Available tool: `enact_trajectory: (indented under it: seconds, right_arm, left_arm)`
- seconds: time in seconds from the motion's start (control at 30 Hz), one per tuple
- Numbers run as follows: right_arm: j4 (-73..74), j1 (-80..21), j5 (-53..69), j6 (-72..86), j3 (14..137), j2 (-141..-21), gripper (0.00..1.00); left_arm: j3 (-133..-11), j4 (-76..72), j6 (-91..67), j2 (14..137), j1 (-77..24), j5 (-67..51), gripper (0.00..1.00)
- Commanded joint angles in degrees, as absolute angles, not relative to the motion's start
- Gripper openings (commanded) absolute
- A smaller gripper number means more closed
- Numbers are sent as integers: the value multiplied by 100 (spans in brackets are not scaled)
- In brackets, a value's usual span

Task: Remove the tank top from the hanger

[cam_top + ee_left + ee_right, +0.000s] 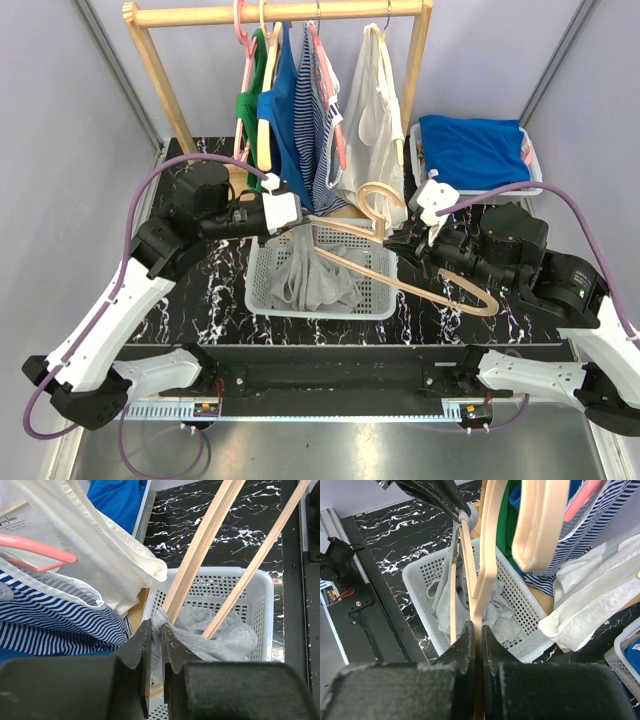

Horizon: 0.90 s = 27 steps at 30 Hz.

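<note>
**Left gripper** [156,630] (centre). Its jaws are standing almost together and are pinching a fold of the grey jersey tank top [225,637] right where the fabric meets the end of the pale wooden hanger [200,555]. The pinch is sitting at that end presumably so the strap can be drawn off over the tip.

**Right gripper** [476,630] (opposite). It is clamping tight on the wooden frame of the same hanger and is holding it off the rail, out over the basket. This is likely bracing the frame against the left arm's pull.

**Garment.** The tank top is hanging from the hanger's bars while its body is sagging into the white perforated plastic basket [320,313], so it is likely to drop there once freed.

**Surroundings.** The basket is resting on the black marbled table [200,300]. Behind it, other garments are hanging from the wooden clothes rail [200,14]. Among them, the cream top [370,130] is hanging just beside the hanger's hook and poses a possible snag.

**Stage, as judged.** The strap is gripped but not yet off the hanger.
</note>
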<state>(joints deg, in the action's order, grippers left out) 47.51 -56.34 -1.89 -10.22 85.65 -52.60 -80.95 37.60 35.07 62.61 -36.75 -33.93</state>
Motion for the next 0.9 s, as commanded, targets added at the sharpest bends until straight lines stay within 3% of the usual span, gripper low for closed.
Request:
enact_trajectory:
  seconds: [0.0,0.57,0.67,0.87]
  right_arm:
    - [4570,-5616,-386,-958,8710,-5045,0]
    - [4834,-5616,-518,-949,8815,-5001,0]
    - [4825,-5625,-545,-967,8850,-5019,0]
    - [4895,-5625,-598,-1011,8956,-5027,0]
  left_arm:
    - [-8060,3647,3647,6117,-3542,-3103,0]
    - [-8016,3551,3393,5977,-3278,-2778,1]
    - [-7902,3568,3287,5906,-3270,-2699,23]
    - [-7630,3577,3348,5818,-3226,-2637,7]
